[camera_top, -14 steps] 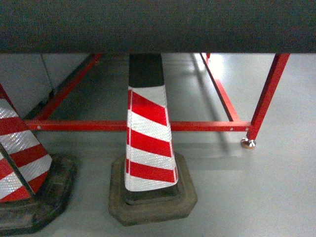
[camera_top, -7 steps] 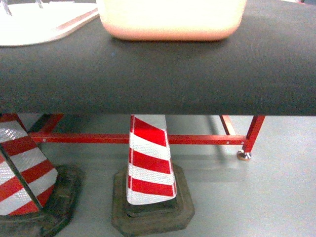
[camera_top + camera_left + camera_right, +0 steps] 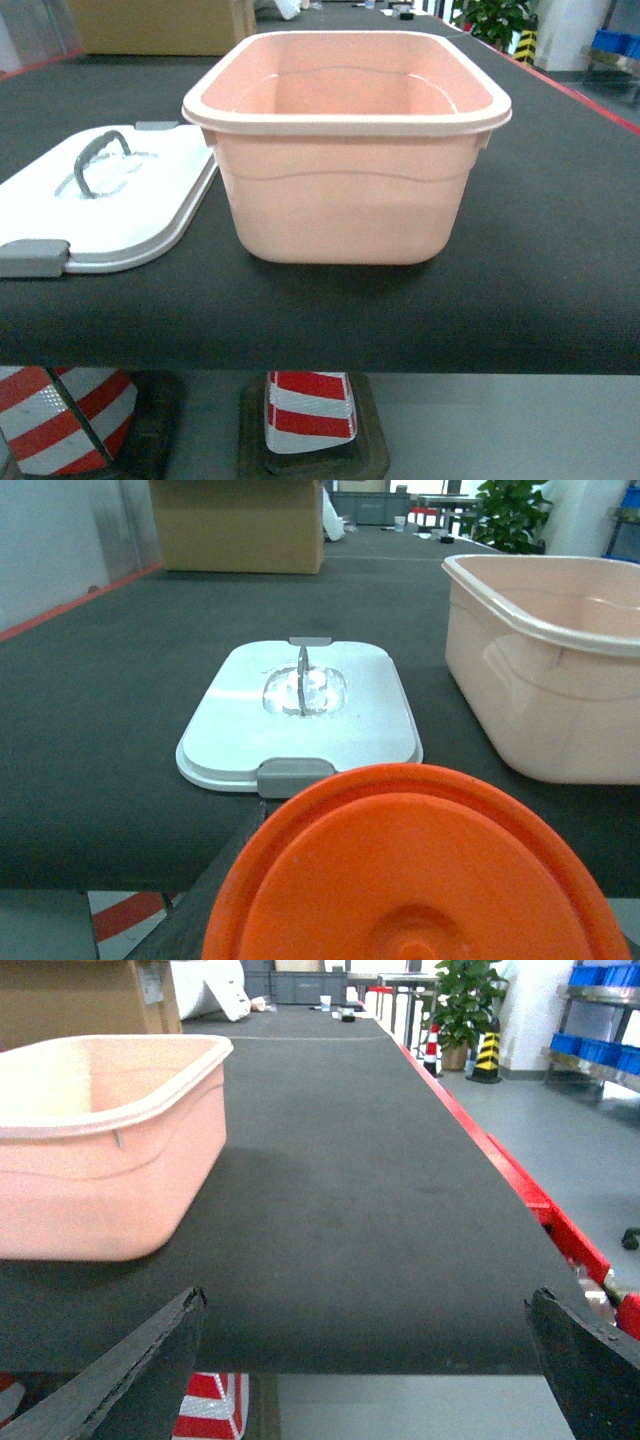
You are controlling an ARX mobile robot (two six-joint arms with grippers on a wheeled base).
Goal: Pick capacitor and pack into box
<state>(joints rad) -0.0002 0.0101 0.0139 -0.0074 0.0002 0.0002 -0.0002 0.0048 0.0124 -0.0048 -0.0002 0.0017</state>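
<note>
The right claw [image 3: 365, 1380] stood wide open in its wrist view, its two dark fingertips [image 3: 150, 1360] low at either side of the frame, holding nothing and touching nothing, just short of the near edge of the black felt-covered tabletop [image 3: 340, 1210]. The left claw was partly open, most likely gripping something: its wrist view was half filled by a round orange plastic disc [image 3: 420, 870] close to the lens, most likely the thing it gripped. What had just changed was the head view: a second before it showed only the red table frame and the floor beneath the tabletop, half a second before the tabletop edge with the bottom of the tub, and now it looked across the tabletop surface. That suggested the robot had only just brought its working surface into sight, so the task looked to be at its very start. The pale peach-pink plastic rectangular box [image 3: 345, 150] stood upright near the tabletop's front edge, uncovered and, as far as its visible inside showed, empty. Just left of the box lay its white flat lid [image 3: 110, 200] with grey handle and clips, close to the box, contact unclear. Under the tabletop, below the box, a red-and-white striped traffic cone [image 3: 310, 410] stood on the floor. No capacitor could be made out in any view; it would have to be found first.
</note>
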